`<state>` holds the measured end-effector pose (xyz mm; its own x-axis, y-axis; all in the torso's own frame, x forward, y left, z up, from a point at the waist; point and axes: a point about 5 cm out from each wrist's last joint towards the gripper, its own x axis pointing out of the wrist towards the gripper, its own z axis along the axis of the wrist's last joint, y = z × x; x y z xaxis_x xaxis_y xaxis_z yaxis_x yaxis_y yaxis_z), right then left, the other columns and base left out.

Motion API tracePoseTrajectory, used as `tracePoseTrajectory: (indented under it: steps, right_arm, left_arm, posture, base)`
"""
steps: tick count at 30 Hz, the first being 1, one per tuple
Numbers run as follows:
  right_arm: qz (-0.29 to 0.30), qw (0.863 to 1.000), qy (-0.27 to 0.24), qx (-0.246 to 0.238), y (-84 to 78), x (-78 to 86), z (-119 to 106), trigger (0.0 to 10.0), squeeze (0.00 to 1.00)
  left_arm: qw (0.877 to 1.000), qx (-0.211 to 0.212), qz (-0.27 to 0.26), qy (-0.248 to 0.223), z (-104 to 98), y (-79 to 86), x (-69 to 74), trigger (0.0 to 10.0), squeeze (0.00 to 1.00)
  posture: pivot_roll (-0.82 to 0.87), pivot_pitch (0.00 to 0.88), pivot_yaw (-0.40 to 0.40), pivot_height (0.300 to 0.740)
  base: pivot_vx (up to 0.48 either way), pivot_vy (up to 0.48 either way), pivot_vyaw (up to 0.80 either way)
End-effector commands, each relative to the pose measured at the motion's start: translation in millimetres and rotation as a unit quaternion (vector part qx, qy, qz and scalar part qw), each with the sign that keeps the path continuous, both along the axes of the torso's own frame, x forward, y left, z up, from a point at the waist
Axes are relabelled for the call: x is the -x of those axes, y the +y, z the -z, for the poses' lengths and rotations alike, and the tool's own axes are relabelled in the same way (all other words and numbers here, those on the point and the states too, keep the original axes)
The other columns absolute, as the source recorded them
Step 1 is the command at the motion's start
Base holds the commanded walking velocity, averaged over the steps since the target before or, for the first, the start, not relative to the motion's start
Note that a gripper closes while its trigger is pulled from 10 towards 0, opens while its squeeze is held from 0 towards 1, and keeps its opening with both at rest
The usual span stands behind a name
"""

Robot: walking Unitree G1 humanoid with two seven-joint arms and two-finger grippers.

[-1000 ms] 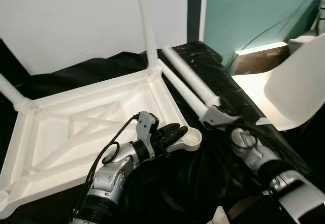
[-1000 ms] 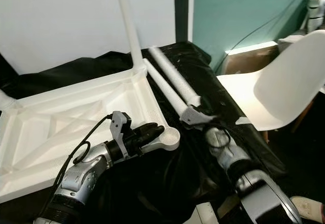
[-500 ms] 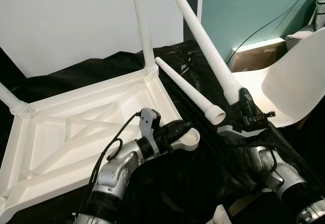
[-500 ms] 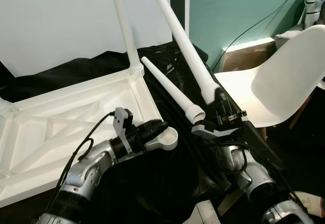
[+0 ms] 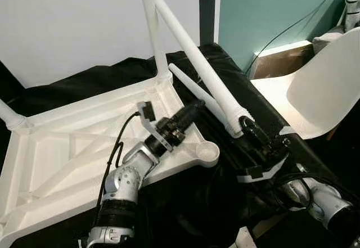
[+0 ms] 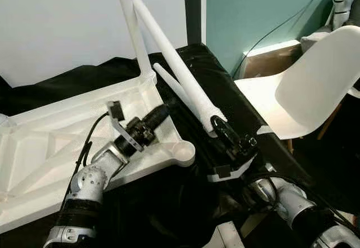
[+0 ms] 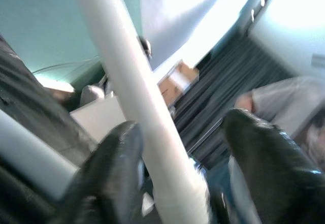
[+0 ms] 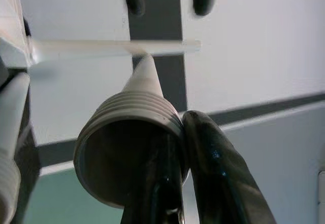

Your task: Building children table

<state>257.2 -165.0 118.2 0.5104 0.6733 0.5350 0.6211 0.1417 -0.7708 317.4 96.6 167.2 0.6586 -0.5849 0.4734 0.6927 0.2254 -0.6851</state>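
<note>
White table leg [image 5: 194, 48], threaded end pinched by right gripper [image 5: 249, 130] jaws

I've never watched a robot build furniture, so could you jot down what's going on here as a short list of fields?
Table top: white table top, upside down on a black cloth
Fitted legs: two, one upright at the far corner and one at the left corner
Right tool: right tool gripping the threaded end of a raised leg
Left tool: left tool open, fingers either side of that leg
Spare leg: one spare leg on the cloth
Nearby: white chair
</note>
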Motion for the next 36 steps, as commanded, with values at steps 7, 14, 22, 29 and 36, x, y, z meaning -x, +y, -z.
tracePoseTrajectory:
  steps: [7,14,22,29,36]
  right_arm:
    - [-0.096,0.994,-0.04,0.013,17.5,24.2,-1,0.0,0.0]
    - [-0.096,0.995,-0.024,0.028,10.7,26.7,8,0.0,0.0]
    - [-0.062,0.998,-0.005,0.033,0.2,19.8,24,0.0,0.0]
    - [-0.047,0.999,-0.018,0.015,2.4,11.6,18,0.0,0.0]
    - [-0.034,0.999,-0.014,0.011,-1.5,6.3,22,0.0,0.0]
  left_arm:
    - [0.991,-0.009,-0.042,0.126,26,8.9,-16.2,10.0,0.0]
    - [0.989,0.005,-0.039,0.144,29,8.5,-17.5,10.0,0.0]
    - [0.996,0.039,-0.015,0.084,13,17.7,-14.6,10.0,0.0]
    - [0.992,0.049,-0.02,0.116,27,24.4,-10.2,10.0,0.0]
    - [0.988,0.095,-0.034,0.118,25,36.8,-12.2,10.0,0.0]
  posture:
    - [-0.06,0.0,0.097,0.74]
    - [-0.07,0.0,0.097,0.74]
    - [-0.05,0.0,0.095,0.74]
    - [-0.05,0.0,0.096,0.74]
    - [-0.05,0.0,0.096,0.74]
  base:
    - [0.0,0.0,0.0]
    - [0.0,0.0,0.0]
    - [0.0,0.0,0.0]
    - [0.0,0.0,0.0]
    - [0.0,0.0,0.0]
